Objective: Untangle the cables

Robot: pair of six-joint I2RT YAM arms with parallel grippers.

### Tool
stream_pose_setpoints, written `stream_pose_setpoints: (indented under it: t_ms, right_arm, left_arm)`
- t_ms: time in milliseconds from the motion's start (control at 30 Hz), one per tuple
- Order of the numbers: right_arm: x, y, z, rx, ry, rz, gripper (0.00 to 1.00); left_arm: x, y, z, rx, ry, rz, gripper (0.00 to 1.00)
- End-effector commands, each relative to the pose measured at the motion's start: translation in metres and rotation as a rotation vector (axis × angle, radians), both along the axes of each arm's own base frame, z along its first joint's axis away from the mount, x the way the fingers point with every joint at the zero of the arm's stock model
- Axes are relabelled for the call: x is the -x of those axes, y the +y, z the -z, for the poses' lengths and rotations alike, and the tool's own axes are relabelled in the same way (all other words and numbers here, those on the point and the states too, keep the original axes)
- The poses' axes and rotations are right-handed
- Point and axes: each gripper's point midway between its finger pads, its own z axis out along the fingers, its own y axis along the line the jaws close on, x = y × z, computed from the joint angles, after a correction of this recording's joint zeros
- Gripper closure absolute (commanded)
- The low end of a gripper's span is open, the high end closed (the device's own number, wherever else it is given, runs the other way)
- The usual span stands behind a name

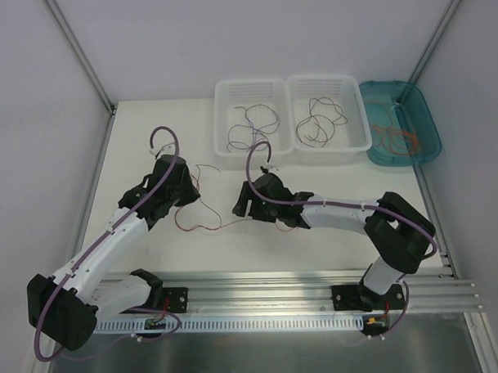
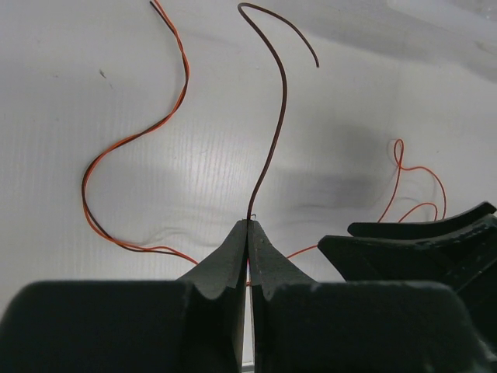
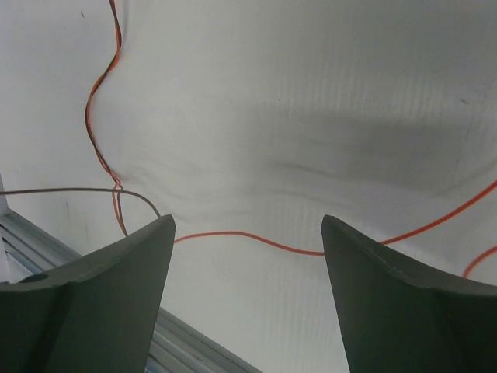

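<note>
Left wrist: left gripper (image 2: 248, 227) pinches a dark cable (image 2: 278, 116).

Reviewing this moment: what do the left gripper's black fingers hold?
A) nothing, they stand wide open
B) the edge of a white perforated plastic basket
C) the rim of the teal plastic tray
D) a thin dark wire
D: in the left wrist view the left gripper is shut, and the thin dark wire rises straight out from between its tips.
</note>
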Motion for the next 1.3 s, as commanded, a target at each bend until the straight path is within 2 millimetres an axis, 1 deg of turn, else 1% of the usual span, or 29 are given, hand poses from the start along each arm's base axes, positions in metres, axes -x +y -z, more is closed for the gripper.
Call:
stream_pose_setpoints:
  t_ms: [0, 33, 67, 100, 167, 200, 233, 267, 300, 333, 367, 400, 433, 467, 533, 567, 633, 700, 800, 867, 900, 933, 1000, 1033, 1067, 1100, 1167, 1200, 1267]
  right_arm:
    - [-0.013, 0.025, -0.01, -0.138, 0.006, 0.127, 0.21]
    - [-0.013, 0.025, -0.004, -0.138, 0.012, 0.137, 0.22]
    - [-0.015, 0.028, -0.004, -0.16, 0.01, 0.143, 0.26]
    - [-0.013, 0.029, 0.002, -0.163, 0.029, 0.147, 0.27]
    - [-0.007, 0.027, 0.008, -0.171, 0.057, 0.157, 0.29]
    - [-0.005, 0.026, 0.004, -0.172, 0.05, 0.158, 0.29]
    - [-0.002, 0.019, 0.008, -0.147, 0.046, 0.163, 0.29]
    - [-0.003, 0.011, 0.007, -0.122, 0.021, 0.183, 0.28]
    - [-0.004, 0.007, -0.003, -0.123, -0.008, 0.19, 0.28]
    - [-0.006, -0.001, -0.007, -0.101, -0.033, 0.2, 0.27]
    - [-0.01, -0.014, -0.008, -0.032, -0.075, 0.217, 0.26]
    - [-0.012, -0.021, -0.013, -0.001, -0.1, 0.224, 0.25]
    - [-0.013, -0.026, -0.025, 0.004, -0.128, 0.231, 0.25]
    - [-0.014, -0.035, -0.027, 0.043, -0.146, 0.244, 0.24]
    - [-0.013, -0.036, -0.039, 0.022, -0.165, 0.248, 0.23]
    - [-0.008, -0.038, -0.034, 0.036, -0.141, 0.241, 0.22]
    - [0.002, -0.033, -0.025, 0.011, -0.083, 0.245, 0.21]
    - [0.018, -0.027, -0.01, -0.009, -0.017, 0.243, 0.21]
    - [0.028, -0.018, -0.001, -0.054, 0.004, 0.257, 0.21]
    - [0.026, -0.008, -0.005, -0.093, 0.005, 0.258, 0.22]
    - [0.026, -0.005, 0.001, -0.092, 0.012, 0.259, 0.21]
    - [0.022, 0.002, -0.005, -0.132, 0.009, 0.265, 0.21]
    - [0.019, 0.006, -0.003, -0.153, 0.007, 0.276, 0.21]
    - [0.016, 0.012, -0.007, -0.184, 0.008, 0.286, 0.21]
    - [0.014, 0.014, -0.007, -0.188, 0.007, 0.289, 0.22]
    - [0.014, 0.018, 0.0, -0.179, 0.016, 0.288, 0.22]
    - [0.01, 0.028, -0.004, -0.202, 0.026, 0.282, 0.22]
    - [0.009, 0.033, 0.001, -0.205, 0.029, 0.284, 0.22]
    - [0.005, 0.039, 0.002, -0.219, 0.035, 0.288, 0.24]
  left_arm:
    - [0.003, -0.005, -0.008, 0.042, -0.018, 0.008, 1.0]
    - [0.003, -0.005, -0.009, 0.044, -0.021, 0.006, 1.0]
    - [0.003, -0.005, -0.01, 0.048, -0.023, 0.004, 1.0]
    - [0.003, -0.004, -0.009, 0.049, -0.022, 0.001, 1.0]
    - [0.003, -0.003, -0.009, 0.045, -0.025, -0.005, 1.0]
    - [0.004, -0.003, -0.009, 0.043, -0.026, -0.003, 1.0]
    - [0.004, -0.002, -0.009, 0.043, -0.028, -0.005, 1.0]
    - [0.004, -0.002, -0.01, 0.041, -0.031, -0.008, 1.0]
    - [0.003, -0.001, -0.009, 0.039, -0.03, -0.011, 1.0]
    - [0.003, -0.001, -0.008, 0.039, -0.027, -0.01, 1.0]
    - [0.003, -0.002, -0.007, 0.038, -0.024, -0.009, 1.0]
    - [0.003, -0.002, -0.007, 0.04, -0.021, -0.009, 1.0]
    - [0.003, -0.003, -0.007, 0.042, -0.022, -0.007, 1.0]
    - [0.002, -0.003, -0.006, 0.039, -0.02, -0.007, 1.0]
    - [0.001, -0.003, -0.007, 0.041, -0.022, -0.014, 1.0]
    - [0.001, -0.002, -0.008, 0.041, -0.022, -0.018, 1.0]
    - [0.0, -0.003, -0.01, 0.048, -0.026, -0.027, 1.0]
    - [-0.002, -0.003, -0.013, 0.057, -0.032, -0.039, 1.0]
    - [-0.004, -0.003, -0.015, 0.069, -0.039, -0.051, 1.0]
    - [-0.004, -0.005, -0.014, 0.076, -0.036, -0.046, 1.0]
    - [-0.003, -0.006, -0.013, 0.081, -0.032, -0.042, 1.0]
    - [-0.003, -0.007, -0.013, 0.083, -0.03, -0.037, 1.0]
    - [-0.001, -0.009, -0.013, 0.088, -0.028, -0.024, 1.0]
    - [0.0, -0.008, -0.015, 0.095, -0.037, -0.025, 1.0]
    - [0.001, -0.007, -0.014, 0.092, -0.037, -0.029, 1.0]
    - [0.002, -0.006, -0.015, 0.094, -0.042, -0.032, 1.0]
    - [0.003, -0.005, -0.018, 0.098, -0.055, -0.034, 1.0]
    - [0.003, -0.004, -0.02, 0.102, -0.06, -0.034, 1.0]
    - [0.004, -0.005, -0.02, 0.103, -0.061, -0.031, 1.0]
